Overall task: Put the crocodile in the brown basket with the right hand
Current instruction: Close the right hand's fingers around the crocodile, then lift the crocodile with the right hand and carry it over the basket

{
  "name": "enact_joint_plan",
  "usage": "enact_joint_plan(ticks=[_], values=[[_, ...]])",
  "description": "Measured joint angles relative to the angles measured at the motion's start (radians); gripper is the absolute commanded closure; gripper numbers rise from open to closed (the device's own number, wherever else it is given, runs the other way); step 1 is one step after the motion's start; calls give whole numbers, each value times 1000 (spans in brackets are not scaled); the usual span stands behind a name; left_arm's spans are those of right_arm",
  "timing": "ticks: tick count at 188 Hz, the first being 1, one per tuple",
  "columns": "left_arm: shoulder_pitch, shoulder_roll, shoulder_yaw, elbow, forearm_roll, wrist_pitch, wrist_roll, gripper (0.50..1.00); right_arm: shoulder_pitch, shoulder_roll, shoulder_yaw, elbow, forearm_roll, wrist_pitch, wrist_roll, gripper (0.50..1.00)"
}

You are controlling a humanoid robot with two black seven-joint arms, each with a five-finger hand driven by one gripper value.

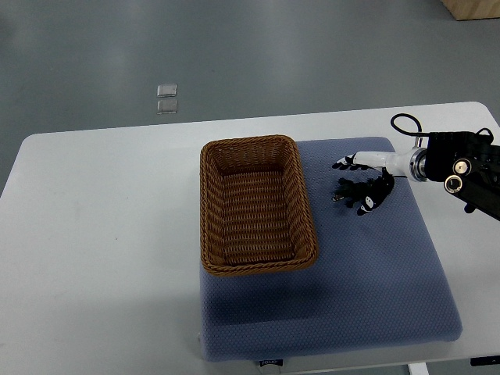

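Nearest the camera lies the front edge of a blue-grey pad (367,297). It rests on a white table (101,234) and carries a small label (269,363) towards the left end of that edge. The pad covers the right part of the tabletop.

Brown basket (209,211): rectangular, woven, upright. It sits on the left portion of the pad, its long side running away from the camera and its left wall along the pad's left edge. Only bare weave shows on its inner floor.

Right hand (366,181): enters from the picture's right edge on a black forearm (469,168) with a white wrist section. It is positioned over the pad's far right area, just beside the basket's right wall but clear of it, and outside the basket. A black cable (406,125) loops above the wrist.

Hand state: open. The fingers are spread at the crocodile; whether they are gripping it cannot be determined.

Crocodile: on the pad, to the right of the basket. It is the dark shape under the right hand.

Surroundings: grey floor (273,55) beyond the table, with two small clear squares (166,98) lying on it, and a wooden corner (473,8) at the top right.
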Motion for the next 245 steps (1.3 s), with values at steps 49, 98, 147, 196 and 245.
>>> enact_joint_plan(ticks=[49, 98, 147, 196, 245], values=[[0, 0, 0, 0, 0, 0, 0, 500, -12, 8, -6, -24, -12, -16, 3, 752], [0, 0, 3, 0, 0, 0, 0, 500, -20, 10, -14, -33, -16, -35, 9, 1000], [0, 0, 0, 0, 0, 0, 0, 500, 14, -15, -6, -32, -9, -26, 12, 1000], [0, 0, 0, 0, 0, 0, 0, 500, 112, -84, -1, -8, 5, 26, 14, 1000], [0, 0, 0, 0, 0, 0, 0, 500, 214, -139, 0, 63, 65, 76, 15, 1000]])
